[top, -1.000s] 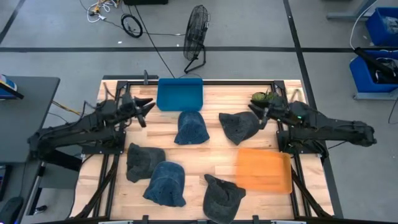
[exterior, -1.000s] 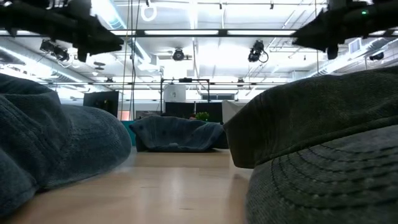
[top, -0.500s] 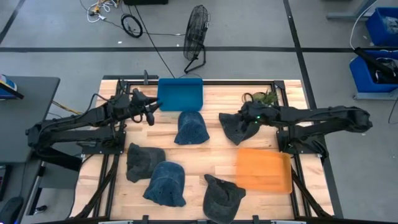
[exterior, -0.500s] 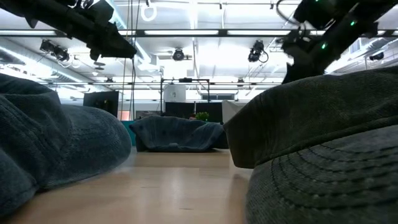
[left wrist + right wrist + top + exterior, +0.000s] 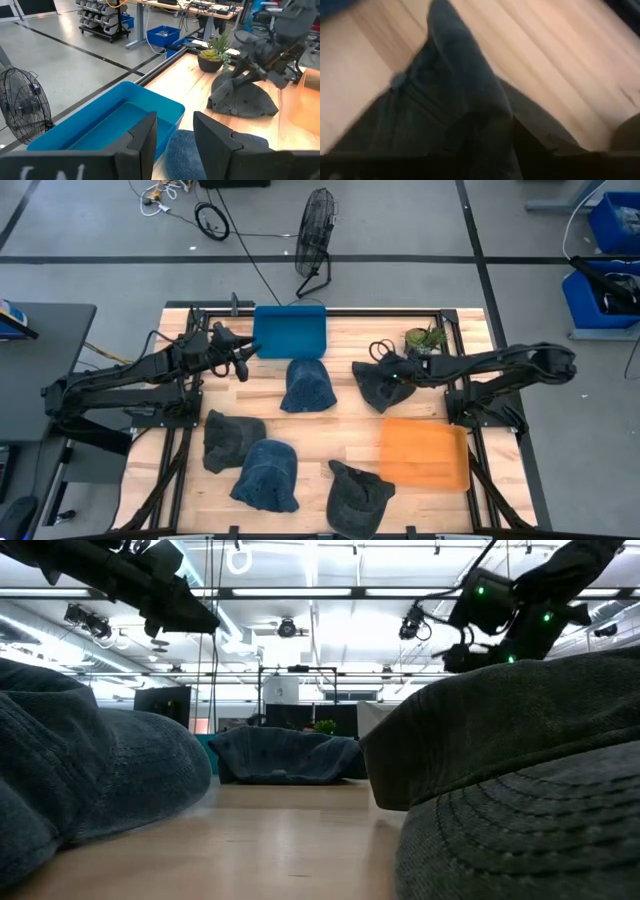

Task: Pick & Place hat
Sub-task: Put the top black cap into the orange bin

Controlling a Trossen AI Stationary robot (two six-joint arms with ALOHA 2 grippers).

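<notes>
Across the middle of the high view lies a pale wooden table (image 5: 340,345) on a grey floor marked with dark lines, with a black fan (image 5: 316,222) standing above it in the frame and blue bins (image 5: 612,230) at the upper right edge. Along the table's top edge sit a blue tray (image 5: 289,332) at centre and a small potted plant (image 5: 425,338) toward the right; an orange tray (image 5: 424,452) lies at lower right. Bare wood shows between the trays and in the strip between the upper and lower hats.

Five hats are spread over the wood: a blue hat (image 5: 307,386) just below the blue tray, a dark grey hat (image 5: 385,385) to its right at centre right, a grey hat (image 5: 231,440) and a blue denim hat (image 5: 267,474) at lower left, touching, and a dark cap (image 5: 358,496) at bottom centre, just left of the orange tray.

The dark grey hat is rumpled, with a stitched brim. The right gripper (image 5: 398,372) is down at its upper right edge; in the right wrist view the cloth (image 5: 465,100) fills the lower middle of the frame and rises in a fold between the fingers, though whether they pinch it I cannot tell. The left gripper (image 5: 238,358) hovers at upper left, beside the blue tray, its fingers (image 5: 145,137) apart and empty.
</notes>
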